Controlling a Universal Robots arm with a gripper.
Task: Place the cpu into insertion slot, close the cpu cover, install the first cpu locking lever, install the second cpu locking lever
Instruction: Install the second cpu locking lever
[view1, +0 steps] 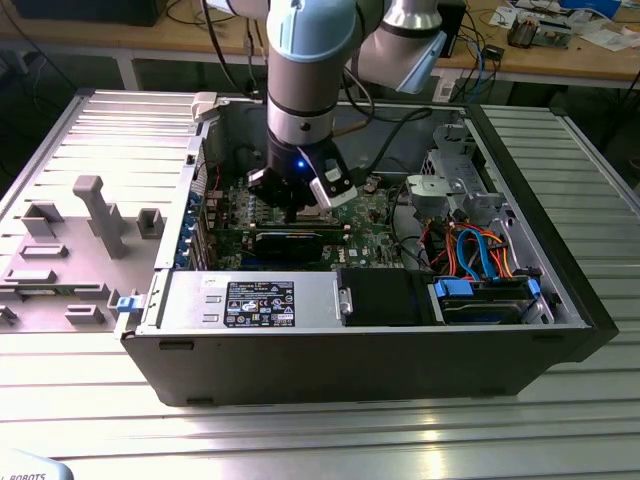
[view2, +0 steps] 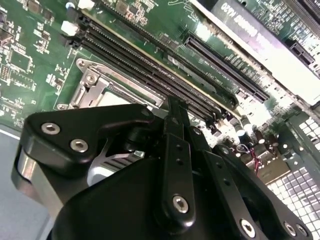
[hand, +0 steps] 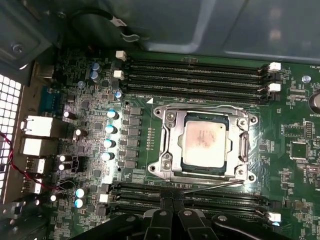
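— Where's the cpu (hand: 206, 141)?

— In the first wrist view it sits flat in the insertion slot (hand: 207, 178), with the cpu cover (hand: 172, 145) apparently closed down around it, near the middle of the green motherboard (hand: 295, 120).

— And the tool (hand: 172, 202)?

— Its black fingers (view2: 176, 145) are pressed together and hold nothing. The tips stand at a thin locking lever (hand: 212, 186) along the socket's edge, beside the memory slots (hand: 195, 70); whether they touch is unclear.

— The exterior view?

— The arm (view1: 305, 70) reaches straight down into the open computer case (view1: 560, 290) on the table (view1: 330, 435).

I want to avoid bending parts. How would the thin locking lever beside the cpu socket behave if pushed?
The locking lever is a thin metal wire, so probably springy and light. It looks smooth, so the gripper beside it might slip off. It lies along the cpu cover.
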